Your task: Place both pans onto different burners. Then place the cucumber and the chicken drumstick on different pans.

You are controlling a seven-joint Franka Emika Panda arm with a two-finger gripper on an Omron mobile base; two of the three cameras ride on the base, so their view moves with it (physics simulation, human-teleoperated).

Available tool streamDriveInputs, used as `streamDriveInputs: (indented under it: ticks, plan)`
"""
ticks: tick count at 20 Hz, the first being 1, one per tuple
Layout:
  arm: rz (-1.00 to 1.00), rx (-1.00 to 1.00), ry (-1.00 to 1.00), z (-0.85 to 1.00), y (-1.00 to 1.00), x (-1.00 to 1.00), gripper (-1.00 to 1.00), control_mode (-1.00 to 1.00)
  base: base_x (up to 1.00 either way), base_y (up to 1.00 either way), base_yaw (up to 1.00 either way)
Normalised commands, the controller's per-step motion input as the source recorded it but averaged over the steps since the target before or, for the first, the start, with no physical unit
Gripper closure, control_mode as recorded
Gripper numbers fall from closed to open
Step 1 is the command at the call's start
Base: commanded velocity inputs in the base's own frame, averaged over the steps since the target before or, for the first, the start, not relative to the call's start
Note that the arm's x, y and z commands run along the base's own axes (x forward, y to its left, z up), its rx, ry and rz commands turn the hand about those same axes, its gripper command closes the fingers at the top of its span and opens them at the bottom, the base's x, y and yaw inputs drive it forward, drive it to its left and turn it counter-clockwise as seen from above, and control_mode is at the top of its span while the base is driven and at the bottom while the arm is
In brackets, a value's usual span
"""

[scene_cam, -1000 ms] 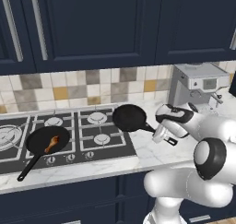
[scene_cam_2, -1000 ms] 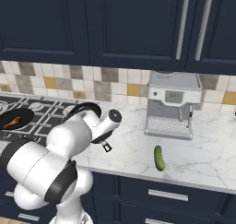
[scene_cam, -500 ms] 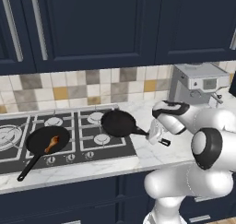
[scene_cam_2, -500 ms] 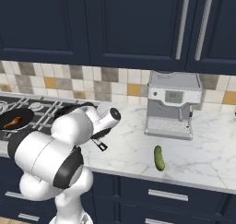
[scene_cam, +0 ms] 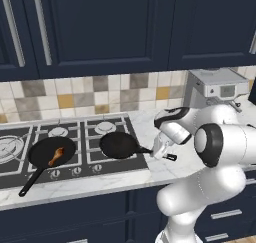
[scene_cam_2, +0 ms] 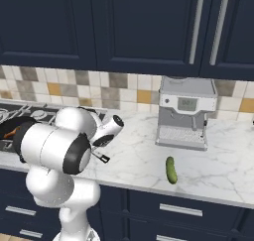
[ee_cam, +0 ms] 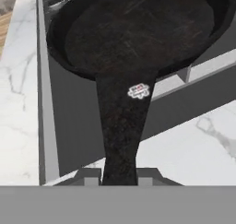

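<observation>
The gripper [scene_cam: 159, 151] is clamped on the handle of the right pan [scene_cam: 119, 145], holding it at the cooktop's [scene_cam: 131, 164] front right corner. The left pan [scene_cam: 51, 152] carries the chicken drumstick [scene_cam: 55, 156]. The cucumber [scene_cam_2: 171, 169] lies near the counter's [scene_cam_2: 218, 170] front edge.

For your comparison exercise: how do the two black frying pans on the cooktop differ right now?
The left pan holds the chicken drumstick; the right pan is empty. The left pan's handle lies free, pointing toward the counter edge; the right pan's handle is clamped in the end effector. Both are round, shallow and matte black.
</observation>
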Motion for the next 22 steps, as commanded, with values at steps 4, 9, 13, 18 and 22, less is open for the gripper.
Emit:
streamDriveInputs:
  ticks: [4,9,13,18,22]
  plan:
    - [0.01,0.02,0.07,-0.14,0.14,0.02,1.00,-1.00,0.00,0.00,0.00]
    - [0.00,0.02,0.02,-0.04,0.09,0.02,1.00,-1.00,0.00,0.00,0.00]
    - [0.00,0.00,0.00,0.00,0.06,0.00,1.00,-1.00,0.00,0.00,0.00]
    - [0.00,0.00,0.00,0.00,0.18,0.00,1.00,-1.00,0.00,0.00,0.00]
    - [0.00,0.00,0.00,0.00,0.26,0.00,1.00,-1.00,0.00,0.00,0.00]
